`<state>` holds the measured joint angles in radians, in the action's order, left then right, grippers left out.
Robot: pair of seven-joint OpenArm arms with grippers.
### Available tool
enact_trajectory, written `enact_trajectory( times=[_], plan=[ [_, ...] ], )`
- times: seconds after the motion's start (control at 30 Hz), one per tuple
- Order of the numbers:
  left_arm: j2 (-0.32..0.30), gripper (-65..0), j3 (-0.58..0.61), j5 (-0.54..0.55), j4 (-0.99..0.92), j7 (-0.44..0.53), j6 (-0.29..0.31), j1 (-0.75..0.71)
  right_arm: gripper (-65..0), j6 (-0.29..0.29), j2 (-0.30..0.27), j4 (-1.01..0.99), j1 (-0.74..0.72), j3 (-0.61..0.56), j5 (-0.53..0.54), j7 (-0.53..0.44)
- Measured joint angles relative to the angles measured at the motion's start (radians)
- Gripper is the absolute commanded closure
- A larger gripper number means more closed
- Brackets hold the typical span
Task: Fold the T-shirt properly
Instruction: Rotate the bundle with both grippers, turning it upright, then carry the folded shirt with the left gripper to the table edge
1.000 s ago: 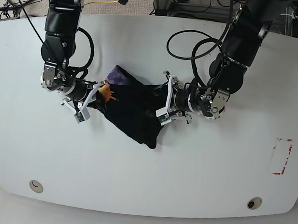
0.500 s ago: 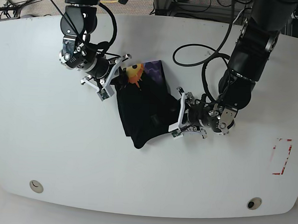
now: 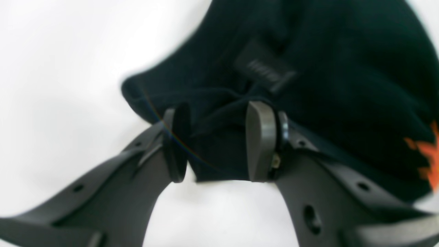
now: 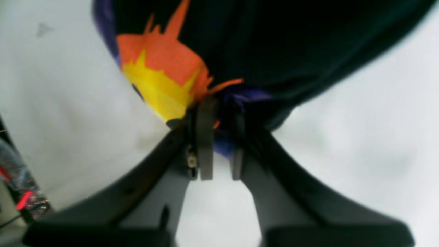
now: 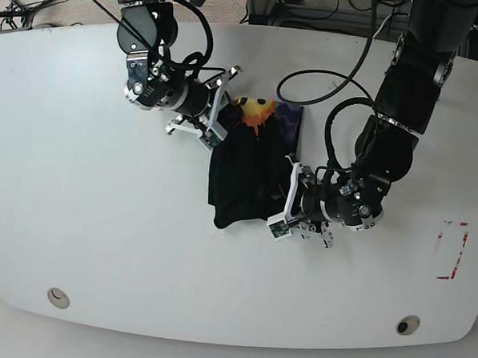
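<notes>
The crumpled black fabric T-shirt (image 5: 243, 175) is held up over the white table (image 5: 100, 236) — right claw (image 4: 217, 137) clenched on its orange-yellow print, left claw (image 3: 214, 142) grasping a black fold.

The white table (image 5: 83, 243) lies bare across the whole left side and lower part of the base view, so there is open room there. In the middle of the frame the bunched black T-shirt (image 5: 243, 175) takes up the space, with the right gripper (image 5: 222, 118) pinching its upper edge and the left gripper (image 5: 286, 201) at its lower right. Looped black cables (image 5: 332, 80) crowd the upper right, and red tape marks (image 5: 452, 250) lie flat at the right edge.
</notes>
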<state>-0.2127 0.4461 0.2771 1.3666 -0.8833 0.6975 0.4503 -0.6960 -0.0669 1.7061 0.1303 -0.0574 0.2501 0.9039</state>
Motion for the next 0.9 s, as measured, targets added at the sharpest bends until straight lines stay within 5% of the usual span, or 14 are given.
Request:
enact_trajectory(
  times=[0.07, 0.23, 0.33, 0.53, 0.63, 0.9],
  plan=[
    [0.006, -27.4, -0.016, 0.009, 0.064, 0.001, -0.035, -0.028, -7.0, 0.000, -0.019, 0.027, -0.003, 0.020, -0.003, 0.023],
    [0.013, -45.1, -0.066, 0.002, 0.216, -0.003, -0.212, -0.153, -7.1, 0.000, -0.033, 0.092, -0.010, 0.072, -0.003, 0.066],
    [0.039, -44.9, -0.069, -0.006, 0.285, -0.013, -0.303, -0.227, -7.1, -0.001, -0.028, 0.108, -0.014, 0.113, 0.005, 0.071],
    [0.089, -44.7, -0.062, -0.007, 0.341, 0.023, -0.392, -0.301, -7.1, -0.001, -0.033, 0.130, -0.020, 0.214, 0.018, 0.138],
    [0.103, -44.7, -0.061, -0.011, 0.343, 0.117, -0.415, -0.356, -7.1, 0.000, -0.032, 0.132, -0.027, 0.237, 0.040, 0.139],
    [0.161, -45.1, 0.106, -0.229, 0.299, 0.325, -0.613, -0.426, -7.1, -0.002, -0.044, 0.130, -0.030, 0.314, 0.041, 0.132]
  ],
)
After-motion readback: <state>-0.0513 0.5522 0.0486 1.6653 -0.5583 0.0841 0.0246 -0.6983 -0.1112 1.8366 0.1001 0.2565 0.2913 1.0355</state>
